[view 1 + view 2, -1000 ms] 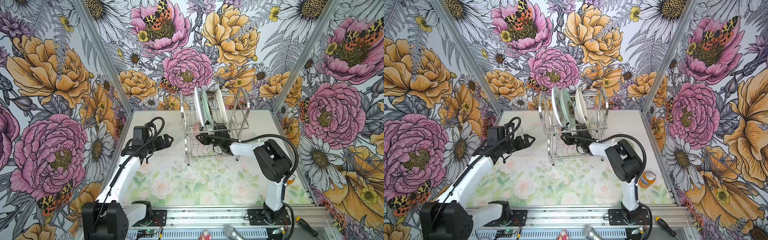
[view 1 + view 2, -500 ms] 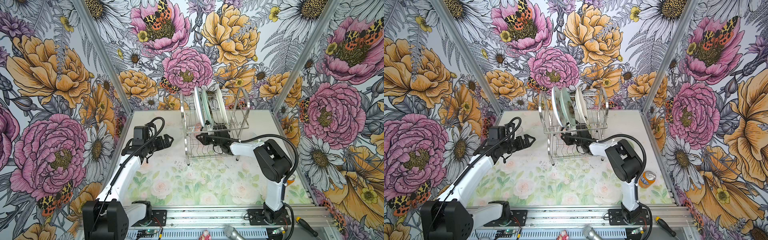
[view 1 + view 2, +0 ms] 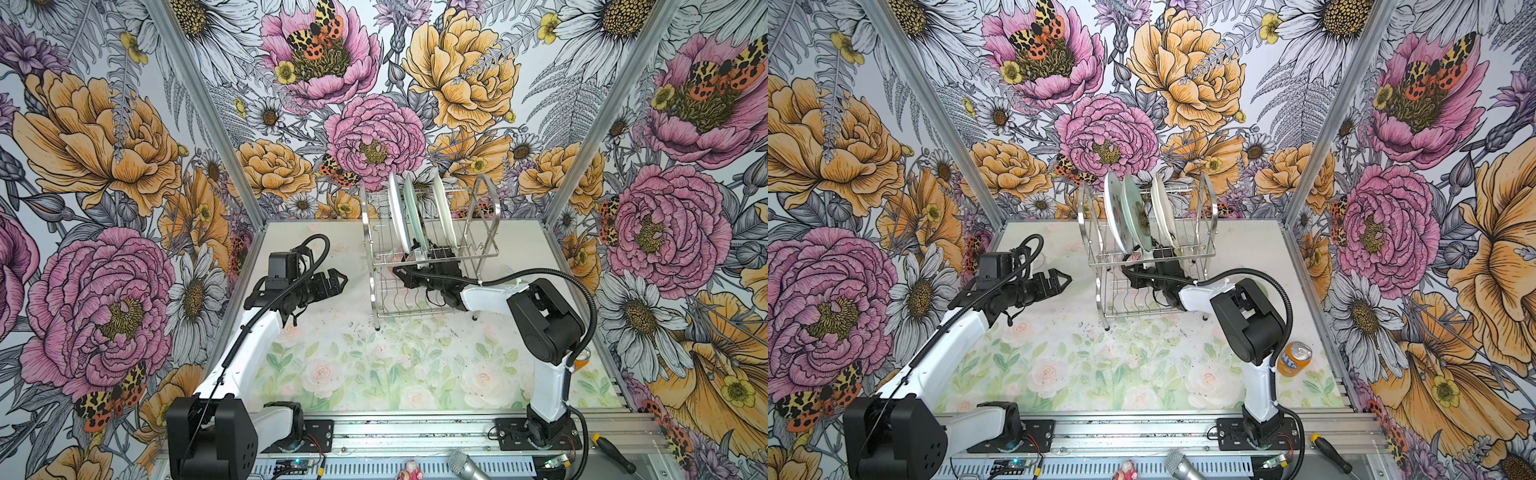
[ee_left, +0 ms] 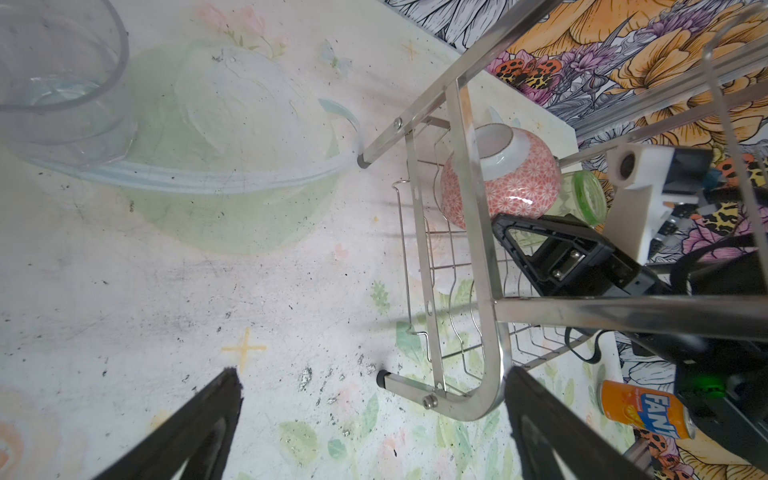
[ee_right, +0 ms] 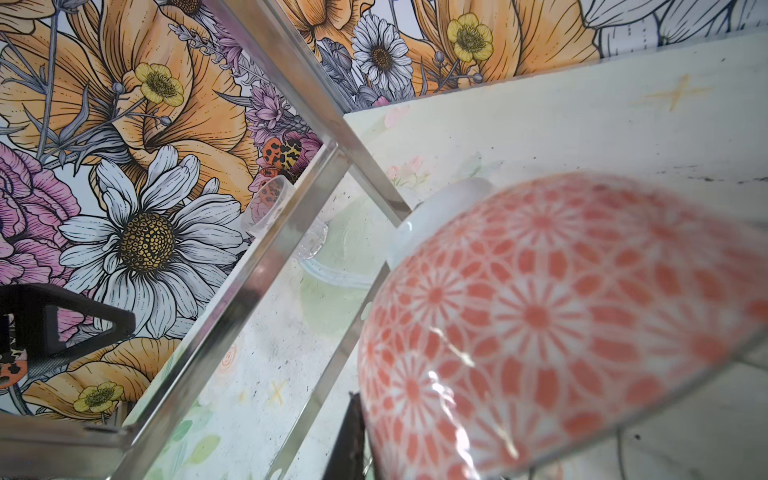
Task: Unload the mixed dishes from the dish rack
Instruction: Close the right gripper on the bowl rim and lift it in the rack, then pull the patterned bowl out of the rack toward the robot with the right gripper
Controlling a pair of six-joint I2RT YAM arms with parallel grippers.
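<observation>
A: Where is the right end effector [image 3: 403, 276]?

B: Deep inside the lower tier of the dish rack [image 3: 371, 257], reaching in from the right. Its jaws are clenched, right at the pink patterned bowl [image 4: 498, 187], which lies tipped on the lower wires so that its white foot ring shows. In the right wrist view one dark finger [image 5: 353, 436] sits against the bowl's outer wall. The other finger is hidden, so I cannot tell whether the rim is truly pinched.

A: And the other arm?

B: The left end effector [image 3: 1061, 280] hangs over the tabletop [image 3: 1142, 365], just left of the rack, jaws spread wide and holding nothing.

A: The rest of the dishes?

B: Three stand on edge in the upper shelf's slots. From left to right in both top views they are a white plate [image 3: 1115, 212], a pale aqua plate [image 3: 1136, 216] and a cream plate [image 3: 1163, 212]. A green tumbler [image 4: 584, 199] lies in the lower tier, just behind the pink bowl. Out on the tabletop, beside one of the rack's feet, a pale green bowl [image 4: 232, 158] sits upside down with a clear tumbler [image 4: 54, 83] right next to it.

A: Any writing?

B: Only on the orange drink can [image 4: 648, 411]. White letters on a blue band read "FANT", and the rest curves out of sight. It stands near the right arm, well apart from the rack.
</observation>
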